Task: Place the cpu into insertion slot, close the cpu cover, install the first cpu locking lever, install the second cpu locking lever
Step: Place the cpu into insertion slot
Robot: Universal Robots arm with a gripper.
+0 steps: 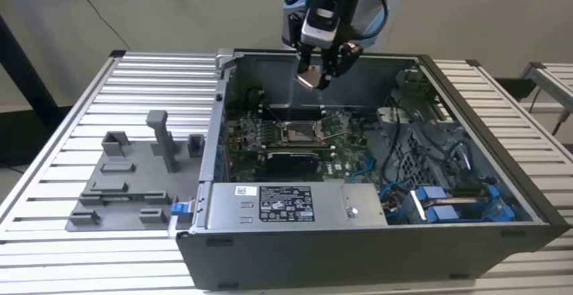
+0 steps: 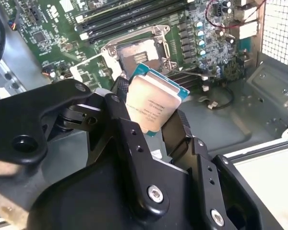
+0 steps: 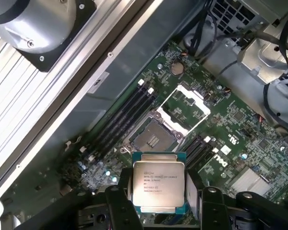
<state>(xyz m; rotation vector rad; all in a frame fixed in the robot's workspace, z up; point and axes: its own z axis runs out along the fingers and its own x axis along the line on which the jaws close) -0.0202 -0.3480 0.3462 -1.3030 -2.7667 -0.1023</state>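
Note:
My gripper [image 1: 320, 75] hangs over the back of the open computer case, shut on the cpu [image 1: 310, 78]. In both wrist views the cpu [image 2: 152, 103] [image 3: 158, 184] is a silver-faced square chip with a green edge, pinched between black fingers [image 2: 116, 112] [image 3: 207, 203] by two opposite sides. It is well above the green motherboard [image 1: 241, 137]. The insertion slot [image 3: 152, 139] [image 2: 134, 53] [image 1: 300, 131] lies bare below and ahead of the chip. The cpu cover [image 3: 186, 107] is swung open beside the slot. I can make out the locking levers.
A grey fixture plate [image 1: 134, 184] with upright holders lies at the exterior view's left. The power supply [image 1: 278, 204] fills the case's near side, and cables with blue connectors [image 1: 447, 204] sit at the right. Memory slots [image 3: 122, 117] flank the socket. The case walls [image 1: 215, 121] enclose the board.

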